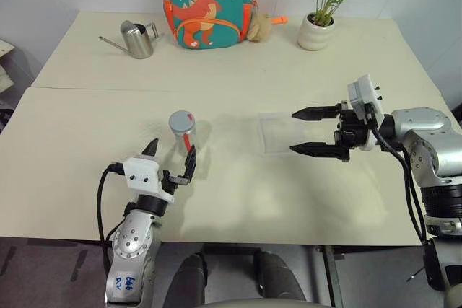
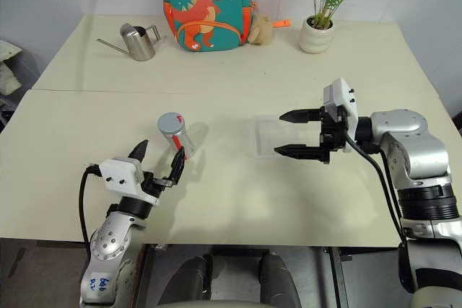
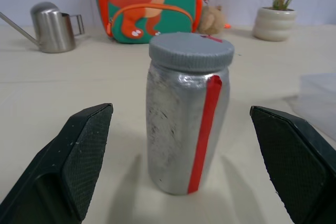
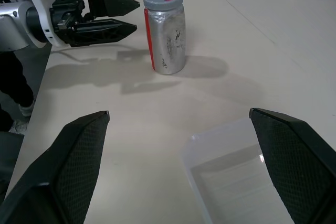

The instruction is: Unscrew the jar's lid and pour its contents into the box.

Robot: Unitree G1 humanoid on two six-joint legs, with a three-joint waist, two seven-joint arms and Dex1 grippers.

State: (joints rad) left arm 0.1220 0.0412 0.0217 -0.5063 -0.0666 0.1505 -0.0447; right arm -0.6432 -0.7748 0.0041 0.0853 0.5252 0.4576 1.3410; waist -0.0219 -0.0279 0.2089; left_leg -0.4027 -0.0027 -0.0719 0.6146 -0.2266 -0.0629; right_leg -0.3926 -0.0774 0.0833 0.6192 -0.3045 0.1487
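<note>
The jar (image 1: pixel 183 137), silvery with a red vertical stripe, stands upright on the near table with its grey lid (image 1: pixel 181 120) on. Its contents are hidden inside. My left gripper (image 1: pixel 172 153) is open just in front of the jar, one finger on each side, touching nothing. In the left wrist view the jar (image 3: pixel 178 129) stands between and beyond the fingertips (image 3: pixel 89 129). The clear box (image 1: pixel 278 135) lies flat to the right of the jar. My right gripper (image 1: pixel 294 132) hovers open over the box's right part, pointing left toward the jar (image 4: pixel 165 35).
On the far table stand a steel watering can (image 1: pixel 137 40), a dinosaur backpack (image 1: pixel 206 1) with a plush toy (image 1: pixel 260 25) beside it, and a white plant pot (image 1: pixel 316 32). A seam (image 1: pixel 216 90) divides the two tables.
</note>
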